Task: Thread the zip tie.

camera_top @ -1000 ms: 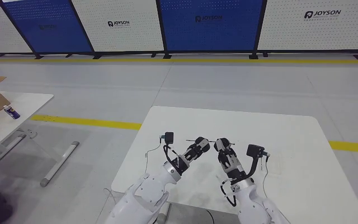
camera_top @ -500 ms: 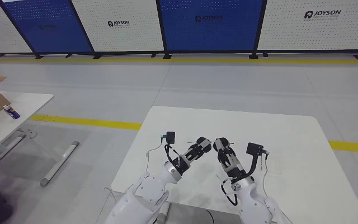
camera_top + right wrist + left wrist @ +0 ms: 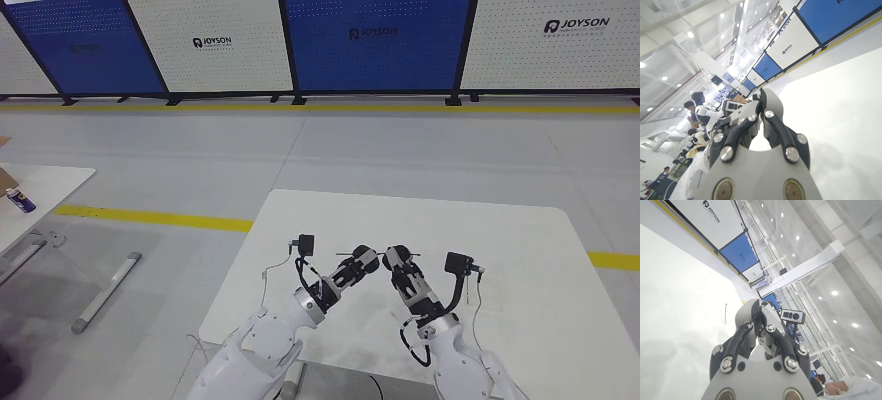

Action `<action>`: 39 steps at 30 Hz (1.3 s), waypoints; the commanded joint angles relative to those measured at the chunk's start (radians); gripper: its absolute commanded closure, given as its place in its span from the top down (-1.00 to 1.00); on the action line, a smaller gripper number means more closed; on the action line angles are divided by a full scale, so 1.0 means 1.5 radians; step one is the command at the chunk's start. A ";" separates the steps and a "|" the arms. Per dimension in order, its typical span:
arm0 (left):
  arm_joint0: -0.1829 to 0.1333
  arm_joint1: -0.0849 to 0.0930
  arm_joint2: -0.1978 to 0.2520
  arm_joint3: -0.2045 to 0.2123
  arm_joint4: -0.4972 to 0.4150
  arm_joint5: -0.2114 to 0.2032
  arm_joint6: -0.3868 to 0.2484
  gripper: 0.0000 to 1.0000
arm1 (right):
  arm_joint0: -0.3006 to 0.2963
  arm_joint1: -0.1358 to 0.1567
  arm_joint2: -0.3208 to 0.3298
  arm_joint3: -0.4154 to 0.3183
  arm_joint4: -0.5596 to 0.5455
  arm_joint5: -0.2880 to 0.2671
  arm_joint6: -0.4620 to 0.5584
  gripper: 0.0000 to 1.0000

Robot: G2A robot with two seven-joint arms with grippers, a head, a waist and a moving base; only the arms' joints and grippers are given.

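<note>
Over the front part of the white table (image 3: 450,220) my two grippers hang close together, tips nearly facing. My left gripper (image 3: 366,261) is shut on a thin black zip tie (image 3: 759,318), whose strap runs up between the fingers (image 3: 745,313). A short length of the zip tie (image 3: 344,252) pokes out beside that gripper. My right gripper (image 3: 393,256) is shut too, pinching a black strap (image 3: 762,96) with a small square head (image 3: 755,97) at its tip. Whether both hold one tie is unclear.
A second white table (image 3: 40,195) stands far off to the left across the floor. Blue and white panels (image 3: 380,45) line the back.
Almost nothing differs; the right arm wobbled slightly toward the left gripper and back. The left gripper closed the last bit; the right one is still shut.
</note>
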 commanded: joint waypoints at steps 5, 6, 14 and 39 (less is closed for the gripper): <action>0.000 0.001 -0.002 -0.002 0.014 0.003 0.007 -1.00 | -0.002 0.002 0.012 -0.008 -0.003 0.010 0.007 -1.00; 0.000 0.001 -0.002 -0.002 0.014 0.004 0.008 -1.00 | -0.004 0.002 0.011 -0.009 -0.003 0.011 0.005 -0.64; -0.006 0.000 -0.001 0.002 0.007 0.014 0.013 -1.00 | -0.005 0.002 0.009 -0.010 -0.037 0.016 -0.022 0.00; 0.003 0.003 -0.002 -0.006 0.010 0.001 0.001 -1.00 | -0.012 0.001 -0.001 -0.008 -0.075 0.004 -0.052 -1.00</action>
